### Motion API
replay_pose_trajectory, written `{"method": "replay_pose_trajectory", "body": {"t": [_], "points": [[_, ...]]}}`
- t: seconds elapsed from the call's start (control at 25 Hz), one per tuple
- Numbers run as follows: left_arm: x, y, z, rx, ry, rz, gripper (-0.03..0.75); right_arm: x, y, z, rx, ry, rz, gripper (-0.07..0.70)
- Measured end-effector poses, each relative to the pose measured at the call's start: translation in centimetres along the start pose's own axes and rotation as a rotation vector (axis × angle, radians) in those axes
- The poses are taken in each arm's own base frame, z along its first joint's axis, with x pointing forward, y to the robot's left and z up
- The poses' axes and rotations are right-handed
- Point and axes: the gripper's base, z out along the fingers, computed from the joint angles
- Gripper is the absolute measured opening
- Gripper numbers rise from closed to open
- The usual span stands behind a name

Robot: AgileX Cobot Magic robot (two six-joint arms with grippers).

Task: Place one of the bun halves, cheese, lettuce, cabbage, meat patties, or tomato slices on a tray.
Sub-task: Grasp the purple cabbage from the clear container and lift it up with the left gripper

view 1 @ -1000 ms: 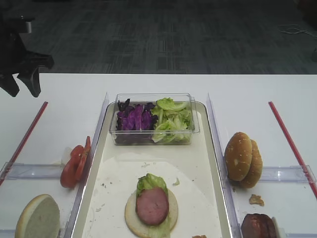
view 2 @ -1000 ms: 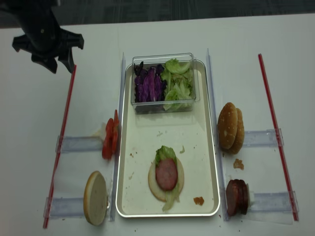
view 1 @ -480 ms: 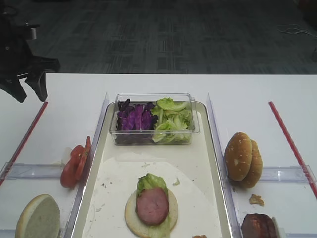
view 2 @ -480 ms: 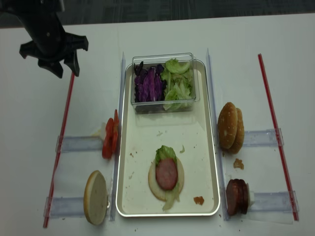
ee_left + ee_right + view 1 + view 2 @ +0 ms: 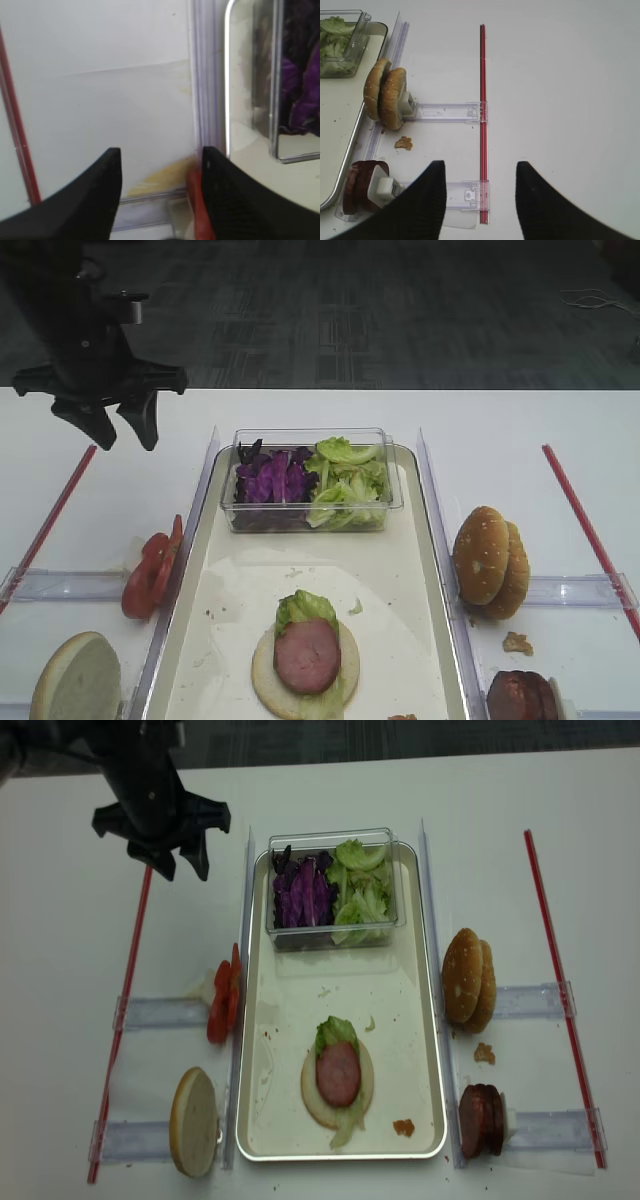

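Over the white surface [image 5: 300,405] at far left, your black left end effector [image 5: 181,860] hangs empty with jaws apart, above the upright bright red tomato slices [image 5: 224,1002]. Mid-scene, the long cream-floored, silver-rimmed tray [image 5: 412,1010] carries a pale bun half topped with green lettuce and a pinkish-brown meat patty [image 5: 338,1074]. At right, your black right end effector [image 5: 480,197] also stands apart, empty.

You'll find no readable text, labels, brands, numbers or signs in any view. Tray [image 5: 425,1050], clear box [image 5: 330,838], side holders [image 5: 447,111], red strips [image 5: 482,100], surface [image 5: 500,420]: all unmarked.
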Motion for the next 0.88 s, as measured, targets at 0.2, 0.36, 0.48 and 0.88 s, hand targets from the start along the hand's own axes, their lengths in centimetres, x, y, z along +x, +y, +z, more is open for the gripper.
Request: {"method": "replay_pose_trajectory", "body": {"t": [0.2,0.36,0.48,0.88], "points": [[0.2,-3.1,0.2,0.020,-0.028,0.040,0.348,0.0,0.0,0.0,0.000,0.000,0.000,0.351],[0.4,-5.2,0.2,0.036,-0.046,0.068,0.348,0.0,0.0,0.0,0.000,0.000,0.000,0.351],[0.6,-6.3,0.3,0.059,-0.053,0.076,0.348,0.0,0.0,0.0,0.000,0.000,0.000,0.351],[-0.3,-9.2,-0.5,0.127,-0.088,0.101,0.348,0.0,0.0,0.0,0.000,0.000,0.000,0.351]]}}
